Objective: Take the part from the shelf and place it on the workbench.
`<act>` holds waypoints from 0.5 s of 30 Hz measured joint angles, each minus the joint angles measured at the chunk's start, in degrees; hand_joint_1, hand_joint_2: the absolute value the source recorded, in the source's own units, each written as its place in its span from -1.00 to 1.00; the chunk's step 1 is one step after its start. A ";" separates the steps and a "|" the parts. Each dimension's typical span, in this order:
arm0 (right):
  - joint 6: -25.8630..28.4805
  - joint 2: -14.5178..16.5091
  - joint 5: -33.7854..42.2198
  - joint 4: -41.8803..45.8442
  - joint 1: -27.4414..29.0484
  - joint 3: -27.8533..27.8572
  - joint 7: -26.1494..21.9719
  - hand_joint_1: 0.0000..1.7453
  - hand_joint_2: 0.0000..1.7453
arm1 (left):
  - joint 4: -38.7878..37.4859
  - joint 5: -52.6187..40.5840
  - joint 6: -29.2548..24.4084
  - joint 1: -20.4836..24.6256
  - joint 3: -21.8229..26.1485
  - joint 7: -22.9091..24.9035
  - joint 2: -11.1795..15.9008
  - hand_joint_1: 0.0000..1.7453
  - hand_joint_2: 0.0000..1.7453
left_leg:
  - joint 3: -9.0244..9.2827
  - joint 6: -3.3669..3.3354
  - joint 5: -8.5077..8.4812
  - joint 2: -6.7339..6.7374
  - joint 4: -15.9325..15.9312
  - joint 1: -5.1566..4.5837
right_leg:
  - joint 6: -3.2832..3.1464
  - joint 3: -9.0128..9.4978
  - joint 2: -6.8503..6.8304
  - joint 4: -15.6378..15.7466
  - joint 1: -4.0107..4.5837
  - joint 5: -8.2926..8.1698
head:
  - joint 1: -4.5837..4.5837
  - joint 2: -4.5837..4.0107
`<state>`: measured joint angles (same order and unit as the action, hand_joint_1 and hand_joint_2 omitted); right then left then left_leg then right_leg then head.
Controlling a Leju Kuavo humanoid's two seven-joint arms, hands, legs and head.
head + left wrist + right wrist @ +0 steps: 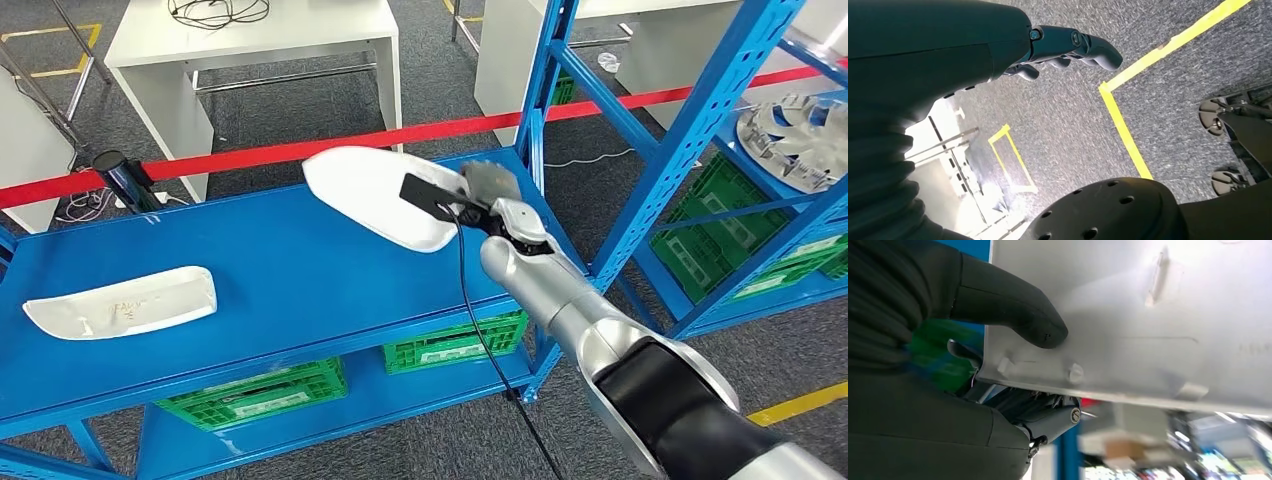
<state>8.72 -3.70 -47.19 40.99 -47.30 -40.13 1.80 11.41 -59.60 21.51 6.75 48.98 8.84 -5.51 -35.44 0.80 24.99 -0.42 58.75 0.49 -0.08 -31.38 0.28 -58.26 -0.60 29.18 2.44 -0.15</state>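
My right hand [478,192] grips a white curved plastic part [380,195] by its near edge and holds it just above the blue shelf top [290,270] near the back right. Up close in the right wrist view, the thumb [1013,305] presses on the part's inner face [1158,320] while the fingers [1048,415] wrap under its rim. A second white part [125,302] lies flat at the shelf's left end. My left hand [1068,47] hangs over the grey carpet with its fingers open and nothing in it.
A blue upright post [545,110] stands just right of the held part. A second blue rack [760,150] at the right carries a metal wheel [795,135] and green crates [740,240]. Red tape [250,155] runs behind the shelf; white tables [250,50] stand beyond it.
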 joint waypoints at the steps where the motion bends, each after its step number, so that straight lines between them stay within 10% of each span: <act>1: 0.06 0.32 1.89 3.22 -0.48 0.25 -0.61 1.00 1.00 | 0.00 -0.37 0.00 0.06 0.00 -0.02 -0.02 -1.00 1.00 | 0.00 0.00 0.00 -0.02 -0.01 0.00 | -0.01 -0.01 -0.01 0.00 0.00 0.01 | 0.00 0.00; 11: -4.52 2.86 11.44 34.22 -1.29 1.31 -1.37 1.00 1.00 | 0.07 -2.24 0.00 1.23 -0.01 -0.56 -0.39 -1.00 1.00 | 0.15 -0.83 -0.12 0.02 -0.40 -0.21 | 0.68 0.12 -0.02 0.37 -0.43 -0.10 | -0.02 0.00; 15: -6.23 3.29 12.63 39.95 -1.30 1.31 -1.70 1.00 1.00 | 0.10 -2.66 0.00 1.68 -0.06 -0.15 -0.68 -1.00 1.00 | 0.27 -1.43 -1.16 0.38 -1.64 0.27 | 1.01 -3.27 -0.06 -7.58 -0.33 5.27 | 0.15 0.00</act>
<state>2.48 -0.40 -34.57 80.95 -48.61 -38.82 0.11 11.51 -62.26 21.51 8.43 48.92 8.69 -6.19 -35.17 -0.64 23.83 -0.04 57.11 0.76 0.94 -34.64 0.23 -65.83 -0.94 34.45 2.60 -0.15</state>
